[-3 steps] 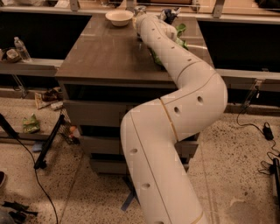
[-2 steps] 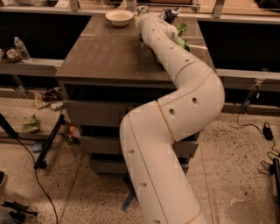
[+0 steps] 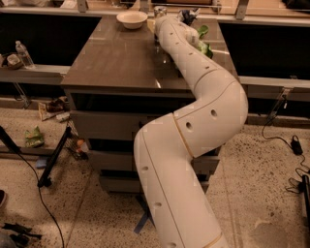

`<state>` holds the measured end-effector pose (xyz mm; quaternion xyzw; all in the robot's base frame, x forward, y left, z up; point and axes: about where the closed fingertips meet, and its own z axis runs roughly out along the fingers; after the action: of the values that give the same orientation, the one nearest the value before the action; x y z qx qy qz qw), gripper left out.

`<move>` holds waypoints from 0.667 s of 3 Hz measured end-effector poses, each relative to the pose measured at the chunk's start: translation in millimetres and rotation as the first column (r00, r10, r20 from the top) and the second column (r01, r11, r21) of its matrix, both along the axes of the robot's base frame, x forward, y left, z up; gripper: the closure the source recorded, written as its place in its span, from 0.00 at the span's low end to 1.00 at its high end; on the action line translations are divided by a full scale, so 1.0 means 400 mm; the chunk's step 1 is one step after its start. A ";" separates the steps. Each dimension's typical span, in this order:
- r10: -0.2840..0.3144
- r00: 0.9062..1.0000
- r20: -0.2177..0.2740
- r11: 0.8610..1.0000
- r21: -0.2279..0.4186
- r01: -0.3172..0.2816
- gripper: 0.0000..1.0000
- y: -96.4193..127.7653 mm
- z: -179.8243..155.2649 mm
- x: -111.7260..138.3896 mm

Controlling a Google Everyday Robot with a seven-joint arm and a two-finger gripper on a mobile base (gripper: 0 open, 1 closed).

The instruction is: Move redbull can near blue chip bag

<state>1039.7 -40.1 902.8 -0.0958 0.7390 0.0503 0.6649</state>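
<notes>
- My arm (image 3: 193, 145) reaches up over the table (image 3: 111, 63), and the gripper (image 3: 156, 39) sits at its far end, mostly hidden behind the wrist.
- I cannot tell whether the gripper is clenched or released, or whether it grasps anything.
- The redbull can (image 3: 160, 9) shows only as a silver top just beyond the gripper, close against the wrist; I cannot tell whether they touch.
- The blue chip bag (image 3: 187, 14) lies near the gripper, beyond it and to its right, at the table's far edge.
- A green chip bag (image 3: 204, 42) lies right of the gripper, partly behind the arm.
- A white bowl (image 3: 131, 19) stands left of the gripper, apart from it.
</notes>
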 end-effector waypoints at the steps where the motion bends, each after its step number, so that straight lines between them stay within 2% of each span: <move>1: 0.038 0.999 0.011 0.999 -0.025 -0.038 0.00 -0.024 0.057 -0.023; 2: 0.121 0.992 0.034 0.991 -0.066 -0.118 0.00 -0.050 0.157 -0.080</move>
<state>1007.8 -60.1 965.6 -0.1621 0.7203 0.0645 0.6713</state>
